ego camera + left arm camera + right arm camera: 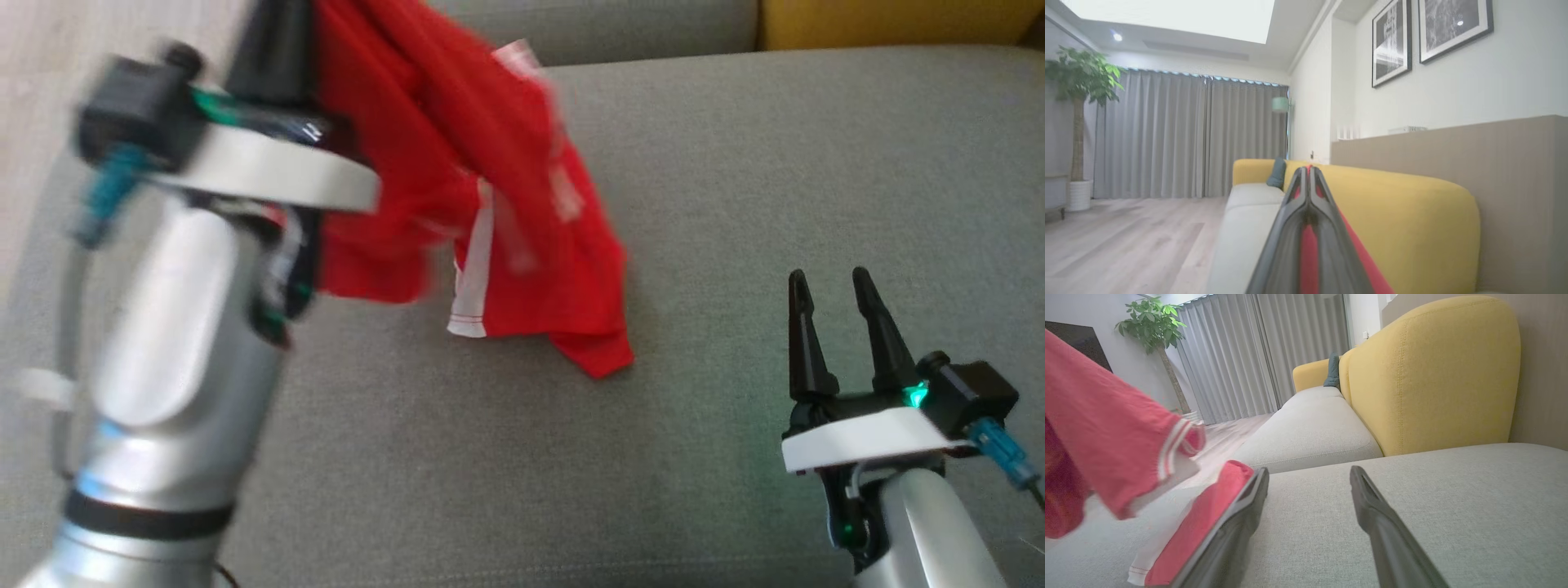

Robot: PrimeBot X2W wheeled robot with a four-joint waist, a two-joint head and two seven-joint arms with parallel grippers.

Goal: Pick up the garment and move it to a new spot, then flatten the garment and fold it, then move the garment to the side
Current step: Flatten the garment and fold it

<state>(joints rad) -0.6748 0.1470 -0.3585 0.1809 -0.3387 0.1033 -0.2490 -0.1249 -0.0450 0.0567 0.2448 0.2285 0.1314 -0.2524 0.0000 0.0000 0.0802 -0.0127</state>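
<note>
Blurred, the left forearm (171,327) is seen closest from the head; above it the left hand (273,41), cut off by the frame, is clamped on the red garment (506,188), hung down to the sofa seat (775,163). The right hand (833,282) is held wide open, empty, right of the cloth. From the left wrist, red fabric is seen pinched between shut fingers (1286,237). From the right wrist, the garment is cropped left of that hand.

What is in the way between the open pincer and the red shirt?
Another red garment. It lies on the grey sofa cushion between the right pincer and the red shirt, which hangs from the shut left pincer.
</note>
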